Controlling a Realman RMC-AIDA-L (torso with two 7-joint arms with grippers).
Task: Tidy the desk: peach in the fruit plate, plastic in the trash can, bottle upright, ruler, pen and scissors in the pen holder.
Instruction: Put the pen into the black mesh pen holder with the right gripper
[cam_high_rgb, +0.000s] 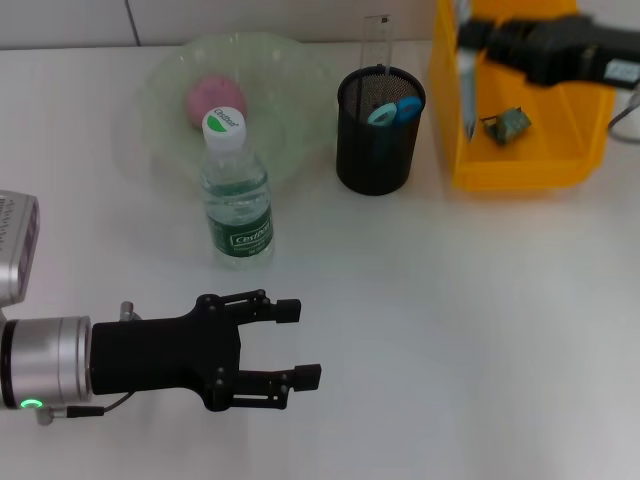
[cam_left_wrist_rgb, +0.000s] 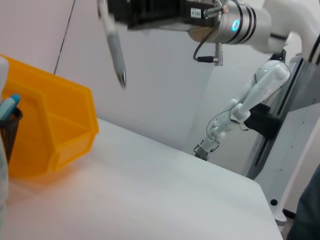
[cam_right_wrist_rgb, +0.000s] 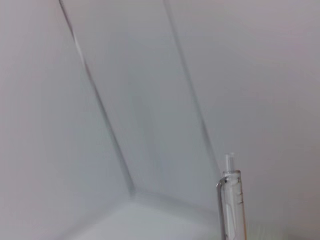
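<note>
Head view shows the peach (cam_high_rgb: 210, 97) in the plate (cam_high_rgb: 160, 80), bottle (cam_high_rgb: 236, 190) upright, scissors (cam_high_rgb: 395, 110) and ruler (cam_high_rgb: 379, 40) in the holder (cam_high_rgb: 375, 150), plastic (cam_high_rgb: 508, 125) binned. Right claw (cam_high_rgb: 470, 45) pinches the pen (cam_high_rgb: 467, 95) above the bin (cam_high_rgb: 520, 165); left claw (cam_high_rgb: 305, 345) rests spread.

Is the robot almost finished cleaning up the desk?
Nearly. The peach sits in the fruit plate, the bottle stands upright, the plastic lies in the trash can, and the scissors and ruler are in the pen holder. The right claw holds the pen, which must go in. The left claw waits open.
</note>
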